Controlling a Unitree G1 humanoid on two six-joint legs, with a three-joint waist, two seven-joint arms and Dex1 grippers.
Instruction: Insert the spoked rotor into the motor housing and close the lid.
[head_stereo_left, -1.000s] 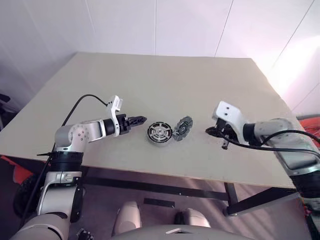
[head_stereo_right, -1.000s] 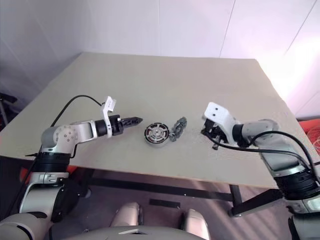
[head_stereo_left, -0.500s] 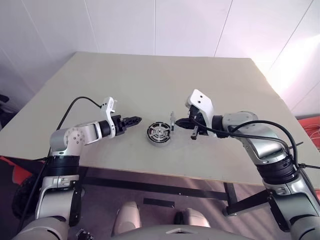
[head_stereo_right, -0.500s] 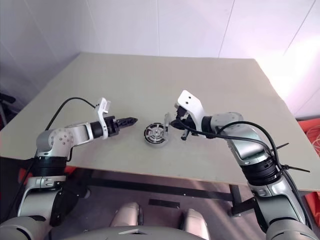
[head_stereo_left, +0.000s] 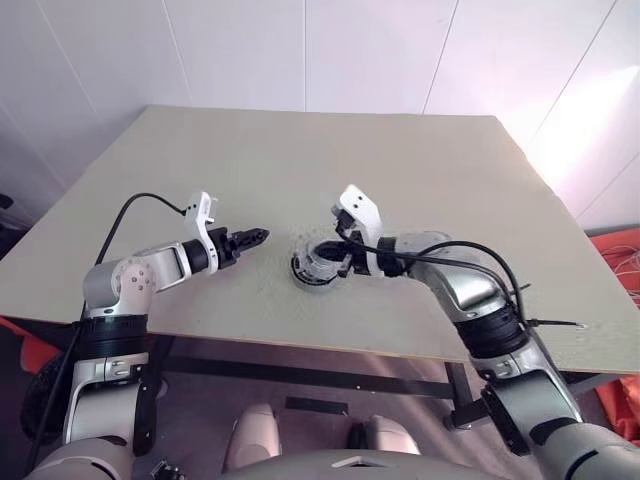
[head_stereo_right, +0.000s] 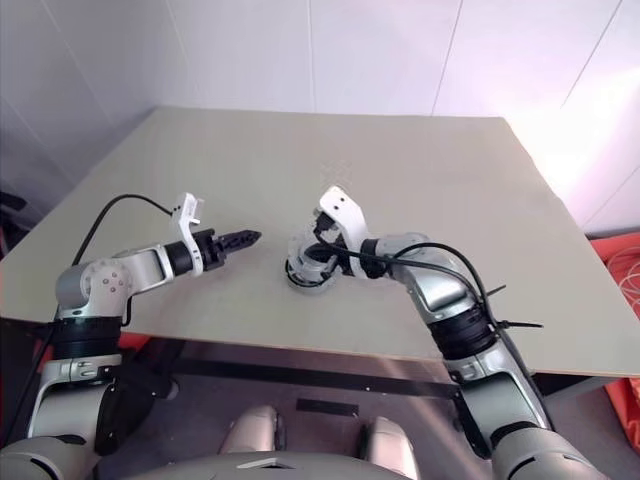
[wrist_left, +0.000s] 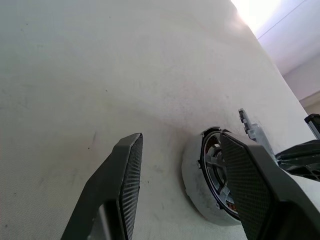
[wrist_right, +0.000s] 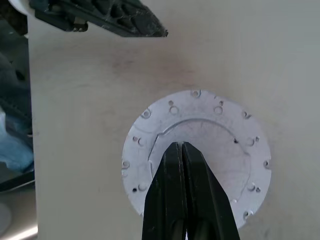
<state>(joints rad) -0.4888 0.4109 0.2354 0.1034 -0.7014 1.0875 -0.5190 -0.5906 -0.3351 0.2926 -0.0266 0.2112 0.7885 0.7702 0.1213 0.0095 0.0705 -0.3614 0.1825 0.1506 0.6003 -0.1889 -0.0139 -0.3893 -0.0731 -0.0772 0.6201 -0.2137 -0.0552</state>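
From the head views, the motor housing (head_stereo_left: 314, 264) lay on the pale surface (head_stereo_left: 400, 160) toward its near edge. The left tool (head_stereo_left: 258, 236) was at the housing's 9 o'clock, near it but apart. The right tool (head_stereo_left: 342, 262) was at its 3 o'clock, close against a pale round shape that blurred into the housing there. The right wrist view made that shape plain as the lid. It was a silvery disc showing its flat back, with small drilled holes around the rim and a raised inner circle. The right tool's two black fingers (wrist_right: 172, 170) were clenched tight together with nothing between them, and their joined tips lay over the middle of the disc. Whether they pressed on it could not be told. The same view caught the left tool's dark fingers beyond the lid, over bare surface. The left wrist view gave what the others hid, the housing's inside. Seen from the side, it showed a pale grey outer wall, a dark rim, grey spokes at the centre and a glimpse of copper windings (wrist_left: 229, 206) along the inner edge. In that view the left tool's fingers stood released and well apart, gripping nothing, with bare surface between them. Whether the lid was seated on the housing or only leaned at its rim could not be told from any view.
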